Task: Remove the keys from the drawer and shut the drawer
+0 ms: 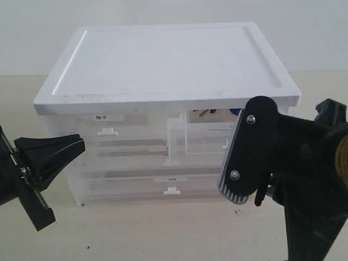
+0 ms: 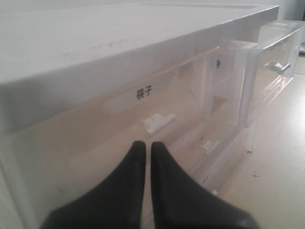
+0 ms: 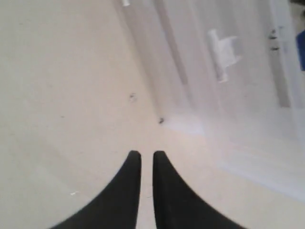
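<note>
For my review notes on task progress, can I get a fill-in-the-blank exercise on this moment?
1. The drawer is ____, not shut.
2. The keys lie ____ the drawer.
3. The right gripper, jaws nearly together, holds ____.
Missing words: open; inside; nothing.

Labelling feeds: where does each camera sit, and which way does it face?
Exterior: before the cabinet, slightly above, facing its drawers; left gripper and right gripper show.
Left wrist: on left arm, looking along the cabinet front toward the open drawer; shut fingers.
Right wrist: on right arm, looking down at table and cabinet front; shut fingers.
Shared: exterior and left wrist show the open drawer.
</note>
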Controlling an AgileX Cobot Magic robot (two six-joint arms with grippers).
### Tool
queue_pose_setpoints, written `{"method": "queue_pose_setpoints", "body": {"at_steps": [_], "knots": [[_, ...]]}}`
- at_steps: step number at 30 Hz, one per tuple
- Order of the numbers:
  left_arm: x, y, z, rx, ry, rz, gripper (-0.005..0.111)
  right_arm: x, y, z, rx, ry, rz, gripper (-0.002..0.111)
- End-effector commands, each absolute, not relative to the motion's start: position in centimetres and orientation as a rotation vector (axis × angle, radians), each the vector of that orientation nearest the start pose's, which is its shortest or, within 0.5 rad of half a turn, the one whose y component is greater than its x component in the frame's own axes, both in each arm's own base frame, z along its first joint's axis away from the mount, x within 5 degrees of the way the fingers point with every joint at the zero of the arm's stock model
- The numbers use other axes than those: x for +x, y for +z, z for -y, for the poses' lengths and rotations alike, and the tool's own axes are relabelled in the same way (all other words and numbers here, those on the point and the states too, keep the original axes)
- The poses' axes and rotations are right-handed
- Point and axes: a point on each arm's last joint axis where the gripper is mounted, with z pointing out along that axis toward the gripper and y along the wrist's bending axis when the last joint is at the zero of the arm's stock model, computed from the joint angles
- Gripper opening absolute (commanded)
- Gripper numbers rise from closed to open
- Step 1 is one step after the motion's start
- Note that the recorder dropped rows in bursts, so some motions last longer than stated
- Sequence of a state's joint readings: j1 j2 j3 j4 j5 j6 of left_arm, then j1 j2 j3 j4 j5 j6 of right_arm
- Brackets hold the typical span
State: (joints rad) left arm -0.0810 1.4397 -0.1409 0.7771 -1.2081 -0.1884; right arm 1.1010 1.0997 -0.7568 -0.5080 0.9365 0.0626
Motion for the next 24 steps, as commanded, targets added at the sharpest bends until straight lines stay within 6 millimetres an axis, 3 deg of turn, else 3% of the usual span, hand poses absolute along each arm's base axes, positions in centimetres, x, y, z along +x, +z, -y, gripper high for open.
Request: {"method": "queue_pose_setpoints", "body": {"at_steps": [1,3,11,17,24], "knots": [[17.3,17.3,7.5,0.708,-0.566,-1.532,0.005,11.5,26.5,-15.6,-1.56,-0.414,-1.809,0.018],[17.4,17.3,7.5,0.706,-0.566,-1.532,0.005,11.1,26.1,-15.8,-1.577,-0.458,-1.723,0.023],[17.4,17.3,7.5,0.706,-0.566,-1.532,0.005,10.3,25.5,-16.5,-1.583,-0.516,-1.476,0.024],[17.4,17.3,7.5,0.706,-0.566,-1.532,0.005,10.5,23.9,-16.7,-1.633,-0.592,-1.402,0.024],[17.3,17.3,7.5,0.71,-0.567,-1.531,0.005,11.1,24.3,-17.5,-1.538,-0.613,-1.341,0.023]]}}
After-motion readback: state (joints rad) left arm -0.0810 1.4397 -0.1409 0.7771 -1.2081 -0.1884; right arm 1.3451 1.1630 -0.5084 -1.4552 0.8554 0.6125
